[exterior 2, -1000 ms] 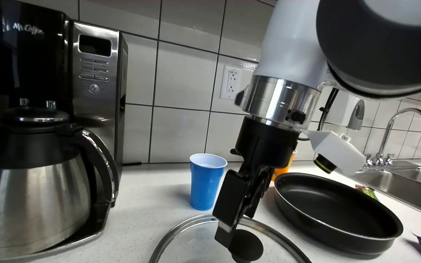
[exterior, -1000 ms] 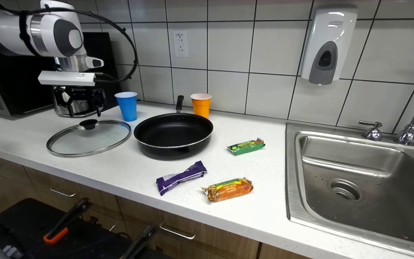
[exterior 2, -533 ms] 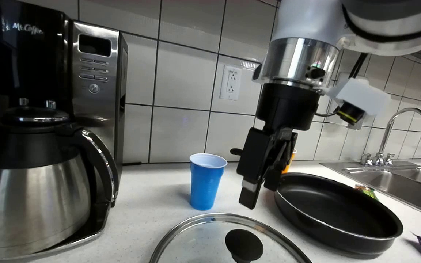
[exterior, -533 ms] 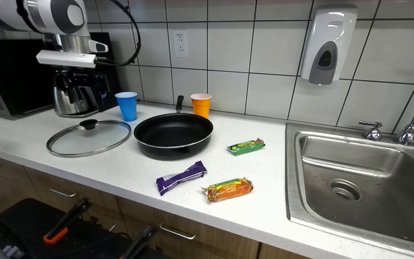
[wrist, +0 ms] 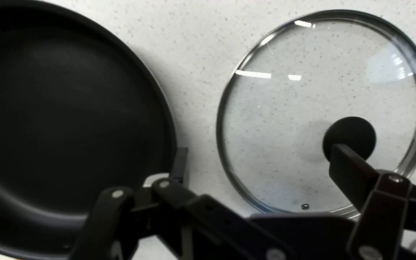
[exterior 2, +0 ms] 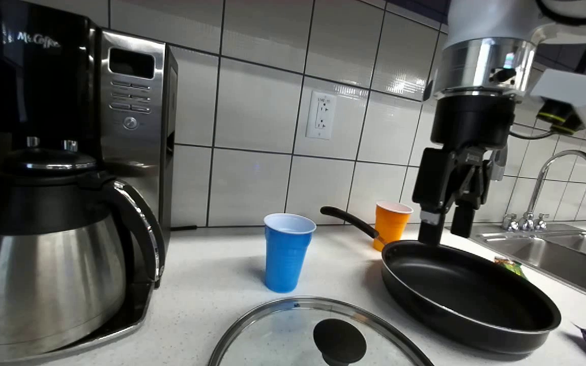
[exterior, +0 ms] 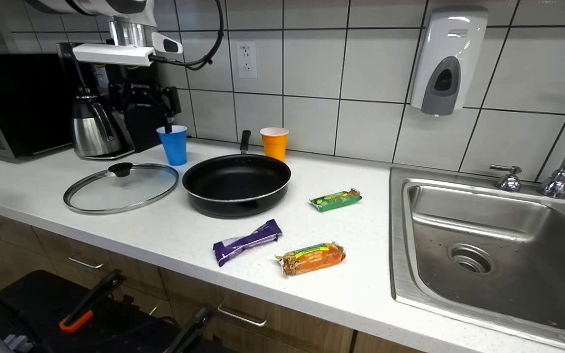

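My gripper (exterior 2: 445,229) is open and empty, in the air above the counter. In the wrist view its fingertips (wrist: 260,157) stand wide apart, one over the edge of the black frying pan (wrist: 67,108), the other over the black knob (wrist: 350,131) of the glass lid (wrist: 287,126). The lid (exterior: 140,185) lies on the counter, knob up, beside the pan (exterior: 237,181) in both exterior views. A blue cup (exterior: 174,149) stands upright behind the lid; one finger overlaps its rim in that view. An orange cup (exterior 2: 391,223) stands by the pan's handle (exterior 2: 349,216).
A coffee maker (exterior 2: 135,117) with a steel carafe (exterior 2: 54,284) stands at one end near a microwave (exterior: 22,98). Purple (exterior: 247,241), orange (exterior: 312,258) and green (exterior: 336,200) wrapped bars lie near the pan. A steel sink (exterior: 402,235) is beyond them.
My gripper has risen from just over the lid's knob and shifted toward the pan. The lid, pan, cups and bars have not moved.
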{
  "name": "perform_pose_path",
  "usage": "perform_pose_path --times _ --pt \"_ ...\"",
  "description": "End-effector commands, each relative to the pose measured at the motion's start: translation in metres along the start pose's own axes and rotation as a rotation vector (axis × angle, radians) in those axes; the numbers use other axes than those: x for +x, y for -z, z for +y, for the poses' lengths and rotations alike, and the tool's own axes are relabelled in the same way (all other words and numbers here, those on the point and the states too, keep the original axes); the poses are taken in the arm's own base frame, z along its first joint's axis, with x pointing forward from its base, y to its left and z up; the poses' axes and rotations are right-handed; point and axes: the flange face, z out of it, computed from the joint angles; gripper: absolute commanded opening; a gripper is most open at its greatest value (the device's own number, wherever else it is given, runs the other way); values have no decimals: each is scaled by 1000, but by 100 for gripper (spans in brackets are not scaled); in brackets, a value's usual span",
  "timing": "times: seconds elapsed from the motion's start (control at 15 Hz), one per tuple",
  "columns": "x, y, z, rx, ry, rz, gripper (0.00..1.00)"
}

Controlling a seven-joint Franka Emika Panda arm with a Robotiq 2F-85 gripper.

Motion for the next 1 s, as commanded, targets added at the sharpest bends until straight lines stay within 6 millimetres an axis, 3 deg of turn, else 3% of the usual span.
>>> perform_pose_path --times 0.0,0.6,0.67,0.93 --pt "-38 11 40 -53 -188 -12 100" --pt "-117 1 150 -109 -507 -35 100" --pt "-97 -5 139 -85 -463 -40 100" --pt "-100 -8 143 -84 -467 -44 100"
